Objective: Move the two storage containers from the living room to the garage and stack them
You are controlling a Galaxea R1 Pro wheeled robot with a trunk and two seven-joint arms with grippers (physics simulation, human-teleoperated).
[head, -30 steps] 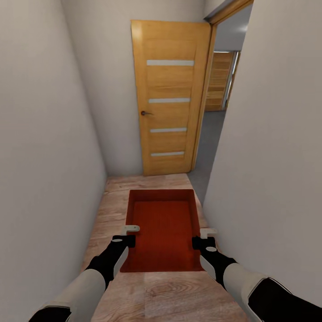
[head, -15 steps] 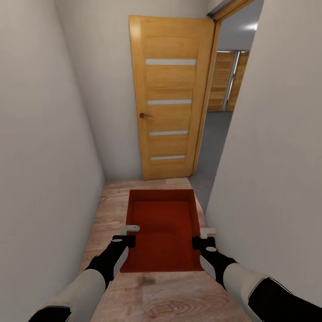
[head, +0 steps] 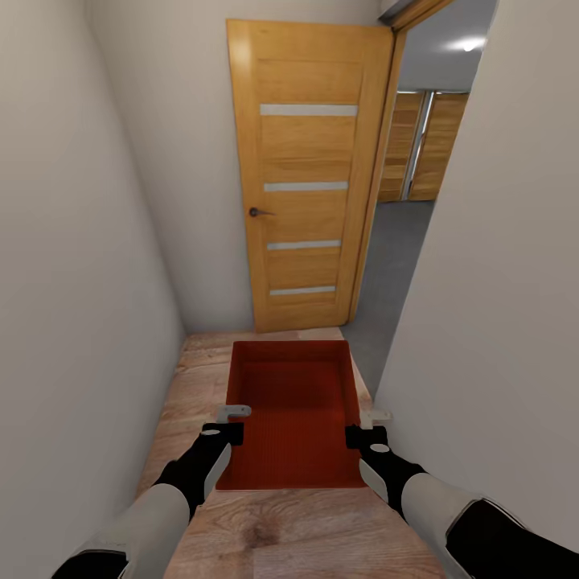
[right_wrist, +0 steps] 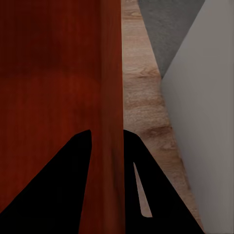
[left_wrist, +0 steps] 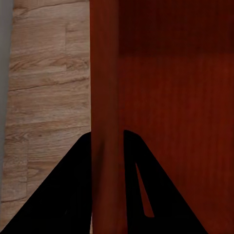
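The robot stands in a narrow corridor with pale walls (head: pixel 72 265) on both sides and light wood-plank flooring (head: pixel 273 531) underfoot. An orange-red storage container (head: pixel 291 418), topless and seen from above, is carried level in front of the trunk, low in the middle of the head view, with its long axis running toward 12 o'clock. Its ribbed bottom and thin walls show, and nothing lies inside it.

The left gripper (head: pixel 227 425) is clamped on the container's side wall at 9 o'clock, close to the middle of that wall. In the left wrist view the two dark fingers (left_wrist: pixel 73 190) stand one on each side of the thin red wall (left_wrist: pixel 105 97), pinching it, with plank floor beyond on the outer side and the box's interior on the other. The right gripper (head: pixel 368 428) grips the opposite wall at 3 o'clock in the same way; the right wrist view shows its fingers (right_wrist: pixel 156 190) straddling that wall (right_wrist: pixel 112 97), with planks, a wedge of grey floor and the pale wall just beside it.

At 12 o'clock from the container stands a wooden door (head: pixel 310 177) with four pale horizontal strips and a dark handle (head: pixel 256 212) on its left edge. It is swung open, leaving a doorway at 1 o'clock. Through the opening lies dark grey concrete floor (head: pixel 394 257), and beyond it more wood-panelled doors (head: pixel 422 145) under a ceiling light (head: pixel 472 44).
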